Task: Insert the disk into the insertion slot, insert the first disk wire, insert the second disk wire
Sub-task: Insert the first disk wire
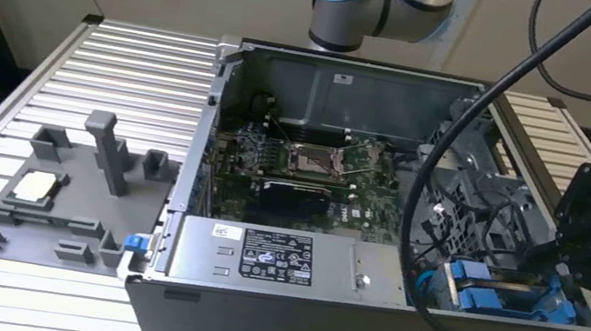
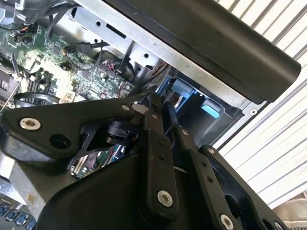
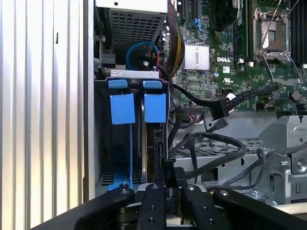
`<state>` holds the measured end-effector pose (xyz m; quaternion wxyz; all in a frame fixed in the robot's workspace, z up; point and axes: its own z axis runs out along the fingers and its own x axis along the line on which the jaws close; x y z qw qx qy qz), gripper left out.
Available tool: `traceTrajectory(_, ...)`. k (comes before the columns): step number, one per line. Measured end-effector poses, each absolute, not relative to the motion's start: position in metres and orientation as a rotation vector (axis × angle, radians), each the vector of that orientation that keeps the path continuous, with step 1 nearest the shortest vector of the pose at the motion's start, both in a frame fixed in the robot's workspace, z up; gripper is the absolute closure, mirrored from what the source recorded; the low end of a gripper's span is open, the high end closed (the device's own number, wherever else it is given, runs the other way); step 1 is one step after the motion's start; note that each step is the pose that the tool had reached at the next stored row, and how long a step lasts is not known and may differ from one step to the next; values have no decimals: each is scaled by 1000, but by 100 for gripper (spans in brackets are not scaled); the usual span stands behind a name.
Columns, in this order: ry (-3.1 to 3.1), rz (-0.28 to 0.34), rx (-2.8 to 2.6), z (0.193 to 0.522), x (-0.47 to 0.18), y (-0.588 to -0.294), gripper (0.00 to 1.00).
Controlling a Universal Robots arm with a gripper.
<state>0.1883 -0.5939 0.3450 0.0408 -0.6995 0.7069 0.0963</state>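
In the open computer case, two blue-tabbed carriers stand side by side in the grey drive cage. The disk (image 3: 155,108) is the one nearer the motherboard, seated in the insertion slot (image 3: 98,143); its blue tabs (image 1: 487,298) show at the case's front corner on the exterior view's right. My gripper (image 3: 169,178) hovers just off the disk's edge, fingers drawn together on a small black wire connector with a black cable looping away. In the second wrist view the gripper (image 2: 159,112) points at the blue tabs (image 2: 184,88). Two other black connectors (image 3: 214,108) hang loose beside the cage.
A labelled silver power supply (image 1: 270,258) lies along the case's front, the green motherboard (image 1: 307,167) behind it. Black cables (image 3: 225,143) tangle over the perforated cage. A grey fixture tray (image 1: 57,191) sits on the slatted table at the exterior view's left.
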Motion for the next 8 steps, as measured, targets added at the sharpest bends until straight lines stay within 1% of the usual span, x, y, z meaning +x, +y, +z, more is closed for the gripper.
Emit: traceTrajectory(8,2171,306,-2144,341,190,-596,81)
